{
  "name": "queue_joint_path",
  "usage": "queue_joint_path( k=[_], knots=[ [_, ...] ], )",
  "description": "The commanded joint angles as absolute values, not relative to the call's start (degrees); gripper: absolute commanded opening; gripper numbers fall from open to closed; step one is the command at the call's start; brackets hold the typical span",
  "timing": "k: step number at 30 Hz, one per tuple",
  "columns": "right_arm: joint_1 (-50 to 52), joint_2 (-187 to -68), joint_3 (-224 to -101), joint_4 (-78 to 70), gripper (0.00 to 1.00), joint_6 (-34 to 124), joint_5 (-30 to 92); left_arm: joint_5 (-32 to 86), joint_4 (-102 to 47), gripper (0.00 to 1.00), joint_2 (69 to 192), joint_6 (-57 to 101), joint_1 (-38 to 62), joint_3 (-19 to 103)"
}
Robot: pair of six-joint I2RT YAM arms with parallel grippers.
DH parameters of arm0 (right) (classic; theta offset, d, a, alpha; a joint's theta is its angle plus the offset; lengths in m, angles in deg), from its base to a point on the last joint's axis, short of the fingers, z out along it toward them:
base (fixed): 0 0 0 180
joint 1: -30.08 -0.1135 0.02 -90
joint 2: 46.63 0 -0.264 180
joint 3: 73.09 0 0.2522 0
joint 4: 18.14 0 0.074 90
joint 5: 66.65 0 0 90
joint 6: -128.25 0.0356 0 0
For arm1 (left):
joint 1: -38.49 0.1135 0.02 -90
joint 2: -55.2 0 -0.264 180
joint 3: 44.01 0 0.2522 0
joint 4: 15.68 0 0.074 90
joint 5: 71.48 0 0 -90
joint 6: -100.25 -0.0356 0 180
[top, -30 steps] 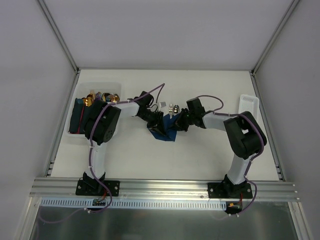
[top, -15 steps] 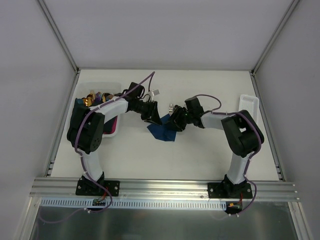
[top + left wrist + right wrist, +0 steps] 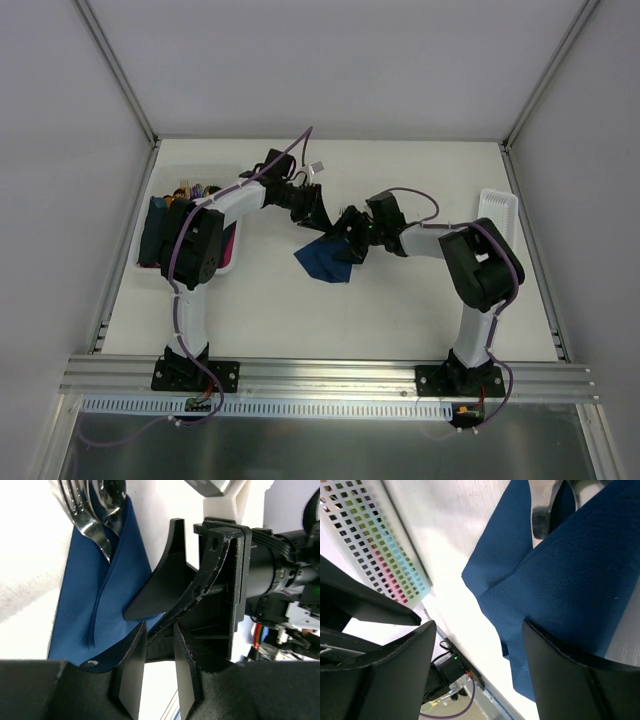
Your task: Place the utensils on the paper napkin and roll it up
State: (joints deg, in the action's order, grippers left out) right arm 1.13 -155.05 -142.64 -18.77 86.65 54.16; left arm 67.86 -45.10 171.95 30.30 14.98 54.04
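The paper napkin [image 3: 322, 262] lies mid-table, one flap folded loosely over itself [image 3: 570, 565]. The silver utensils [image 3: 95, 515] rest on its far end, heads sticking out past the blue paper [image 3: 80, 605]; one shiny head [image 3: 545, 510] shows in the right wrist view. My right gripper [image 3: 346, 238] hovers at the napkin's right edge, jaws wide open [image 3: 479, 625], one finger [image 3: 575, 680] over the folded flap. My left gripper [image 3: 308, 205] sits just behind the napkin, its jaws [image 3: 159, 627] a narrow gap apart with nothing in it.
A white bin [image 3: 225, 172] at the left holds dark blue rolls with gold cutlery heads [image 3: 195, 192]. Its perforated wall [image 3: 375, 535] shows in the right wrist view. A white tray [image 3: 497, 208] stands at the right edge. The two grippers are close together.
My right gripper has opened wide and let go of the napkin flap. My left arm has drawn back toward the far side, off the napkin.
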Motion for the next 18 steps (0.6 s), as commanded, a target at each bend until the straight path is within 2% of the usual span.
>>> queue_joint_path(
  k=[1,4,18],
  knots=[
    [0.8,-156.1,-141.7,-22.6,0.76,87.6,54.7,69.1,-45.3,0.28,174.4,30.8,13.9,57.1],
    [0.7,-156.1,-141.0,-23.6,0.79,87.6,54.8,70.0,-45.3,0.27,176.0,31.0,13.2,58.0],
    [0.8,-155.9,-136.2,-30.8,0.79,89.8,55.0,70.5,-41.8,0.22,177.3,32.6,11.6,52.6]
  ],
)
